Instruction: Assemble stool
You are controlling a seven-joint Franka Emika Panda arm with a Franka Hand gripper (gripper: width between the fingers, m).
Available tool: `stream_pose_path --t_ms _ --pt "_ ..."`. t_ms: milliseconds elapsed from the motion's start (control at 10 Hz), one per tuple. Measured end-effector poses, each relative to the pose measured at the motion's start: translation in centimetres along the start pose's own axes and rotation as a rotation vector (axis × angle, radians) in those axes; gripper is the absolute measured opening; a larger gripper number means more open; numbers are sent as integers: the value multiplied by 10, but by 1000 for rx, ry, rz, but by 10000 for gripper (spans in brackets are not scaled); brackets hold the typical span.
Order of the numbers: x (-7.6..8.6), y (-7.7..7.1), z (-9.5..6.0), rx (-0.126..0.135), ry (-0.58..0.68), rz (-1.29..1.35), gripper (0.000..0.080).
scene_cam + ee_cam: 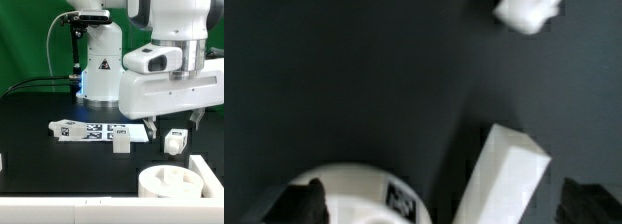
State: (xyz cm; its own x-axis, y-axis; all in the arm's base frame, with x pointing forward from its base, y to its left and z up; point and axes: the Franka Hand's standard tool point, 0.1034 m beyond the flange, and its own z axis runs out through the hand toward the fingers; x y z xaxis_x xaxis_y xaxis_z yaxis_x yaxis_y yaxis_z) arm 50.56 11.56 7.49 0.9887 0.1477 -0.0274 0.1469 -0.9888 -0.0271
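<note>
Stool seat [172, 183] near leg [176, 141]; marker board [88, 130] beside second leg [121, 142].

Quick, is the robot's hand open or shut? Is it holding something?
The hand is open wide, holding nothing; a short chunky white plastic leg sits just under it.

The stool's parts lie loose on the black desk [40, 110]. The round white seat [172, 186] rests flat at the lower right of the exterior view, its moulded recesses facing up. A short white leg [121, 141] sits near the centre. A second leg [176, 141], showing a black-and-white tag, sits right of centre, just above the seat.
</note>
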Motion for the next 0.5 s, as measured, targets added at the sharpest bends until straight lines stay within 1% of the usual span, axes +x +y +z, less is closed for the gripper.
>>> stream_pose_path --t_ms 200,300,400,500 --pt "2 -5 1 15 8 87 649" --pt "2 -6 1 25 4 173 649" --pt "-2 -9 3 35 -6 275 649" --pt "-16 -11 11 39 -35 392 649"
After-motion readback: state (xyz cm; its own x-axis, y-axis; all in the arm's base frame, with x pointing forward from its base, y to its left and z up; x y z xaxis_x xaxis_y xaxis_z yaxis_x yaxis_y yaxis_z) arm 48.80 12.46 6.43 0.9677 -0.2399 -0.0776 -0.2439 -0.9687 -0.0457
